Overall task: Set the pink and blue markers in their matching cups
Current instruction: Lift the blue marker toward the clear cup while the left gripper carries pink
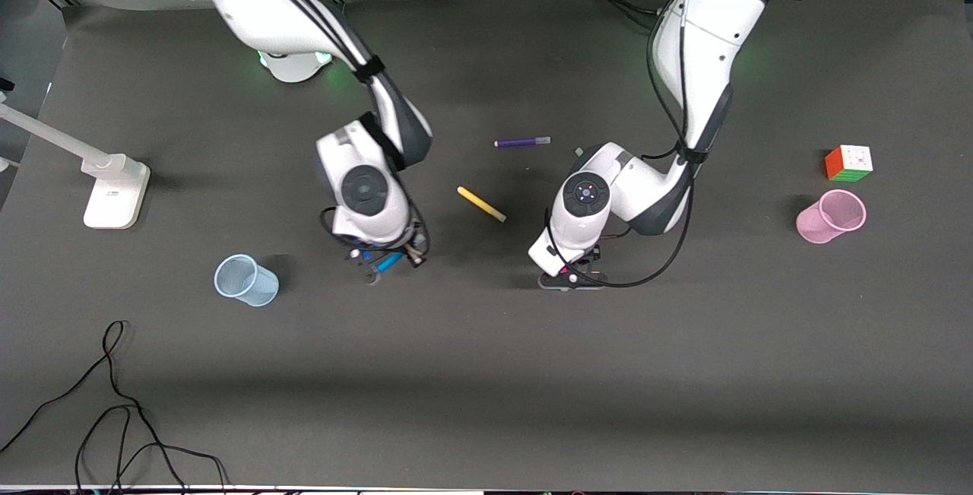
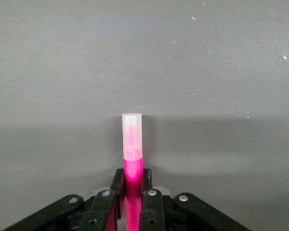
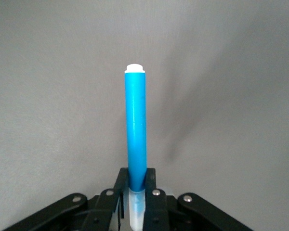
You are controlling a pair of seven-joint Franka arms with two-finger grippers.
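Fingers: left gripper (image 2: 133,199) clamped on pink marker (image 2: 132,144); right gripper (image 3: 136,197) clamped on blue marker (image 3: 136,125).
Progress: both markers gripped near yellow marker (image 1: 481,204); blue cup (image 1: 245,280) and pink cup (image 1: 831,216) unfilled.

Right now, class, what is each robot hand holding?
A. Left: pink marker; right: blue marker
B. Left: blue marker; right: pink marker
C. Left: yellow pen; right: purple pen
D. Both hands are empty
A: the left hand is shut on the pink marker, and the right hand is shut on the blue marker.
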